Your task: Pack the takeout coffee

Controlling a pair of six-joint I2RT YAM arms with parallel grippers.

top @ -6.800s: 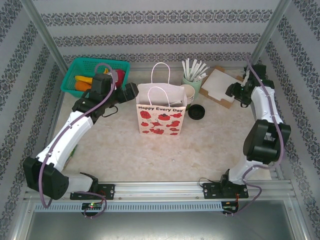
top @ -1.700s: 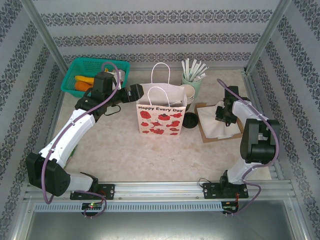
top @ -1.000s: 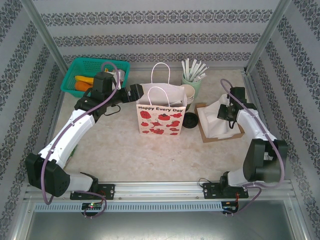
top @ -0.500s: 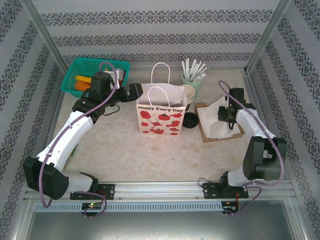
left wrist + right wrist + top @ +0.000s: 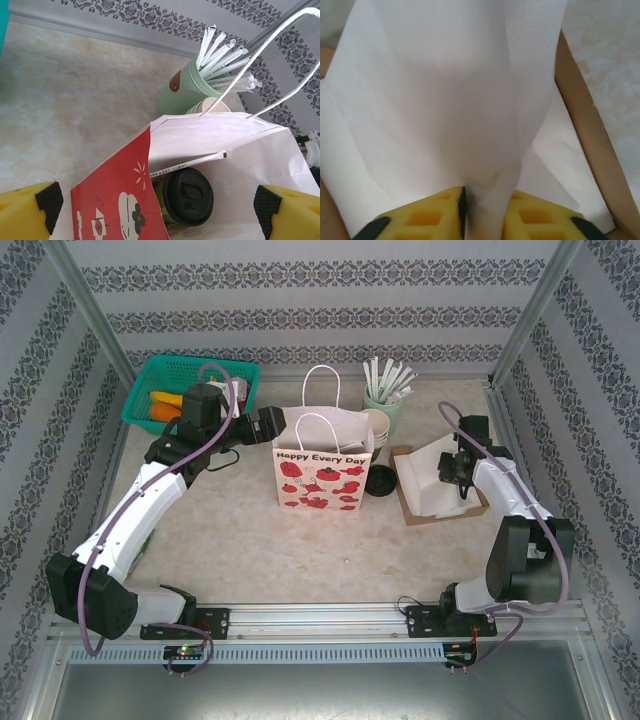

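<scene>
Coffee (image 5: 187, 196) bagged, we're gripping a napkin (image 5: 445, 100) in right jaws at 3 o'clock of the bag (image 5: 322, 475), left jaws open; next, probably lifting it over.

We see the takeout coffee (image 5: 182, 199) down inside the paper bag (image 5: 220, 145), near its bottom, in the left wrist view. It is a small dark green paper cup, and only a strip of its wall (image 5: 161, 204) shows beside the bag's red printed panel. A round black plastic lid (image 5: 189, 195) is seated on the rim, with its raised sip tab visible, and it faces up toward the bag's open mouth. We cannot tell whether the cup stands plumb or leans against the bag's side.
</scene>
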